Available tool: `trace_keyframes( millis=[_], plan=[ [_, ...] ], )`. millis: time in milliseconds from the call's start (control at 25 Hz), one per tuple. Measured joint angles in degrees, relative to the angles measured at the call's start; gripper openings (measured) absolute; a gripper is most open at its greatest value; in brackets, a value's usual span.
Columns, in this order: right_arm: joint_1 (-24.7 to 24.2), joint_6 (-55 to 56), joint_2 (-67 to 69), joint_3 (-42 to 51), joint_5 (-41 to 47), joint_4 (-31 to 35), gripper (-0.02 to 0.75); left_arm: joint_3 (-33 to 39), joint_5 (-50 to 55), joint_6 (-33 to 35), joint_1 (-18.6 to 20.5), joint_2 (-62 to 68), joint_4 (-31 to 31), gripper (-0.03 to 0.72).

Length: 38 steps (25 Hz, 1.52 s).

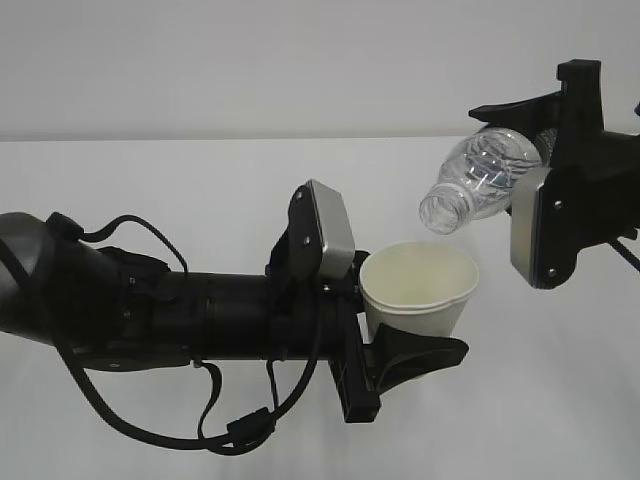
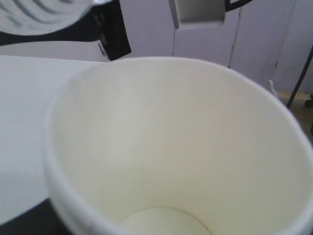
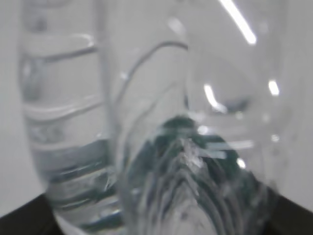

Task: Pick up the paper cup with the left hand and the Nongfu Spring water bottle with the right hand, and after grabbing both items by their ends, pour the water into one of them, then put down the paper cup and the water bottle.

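Reaching in from the left and lying nearest to the exterior camera, the left hand (image 1: pixel 400 350), a black robot arm with cables and a silver-grey plate, is holding the small off-white tapered paper cup (image 1: pixel 420 290) above the white table (image 1: pixel 150 190). Its black fingers (image 1: pixel 425 355) are pinching the lower part of the cup. The cup is standing nearly upright with its mouth open to the top. In the left wrist view its cream inside is looking dry.

On the right, the right hand (image 1: pixel 560 150), the other black arm with a silver-grey plate, is gripping the small clear ribbed plastic Nongfu Spring water bottle (image 1: pixel 480 180) at its base end; its fingers are closed on the bottle. The bottle is tilting down to the left, and its open neck is hanging just above the cup rim, not touching it. The dark green label is showing in the right wrist view. No water is flowing.
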Motion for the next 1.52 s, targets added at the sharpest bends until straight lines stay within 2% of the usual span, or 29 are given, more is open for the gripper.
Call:
trace_keyframes(
  millis=[1520],
  plan=[
    [0.0, -2.5, 0.0, -0.1, -0.8, 0.0, 0.494, 0.0, 0.0, 0.0, 0.0, 0.0, 1.2, 0.440]
  ],
)
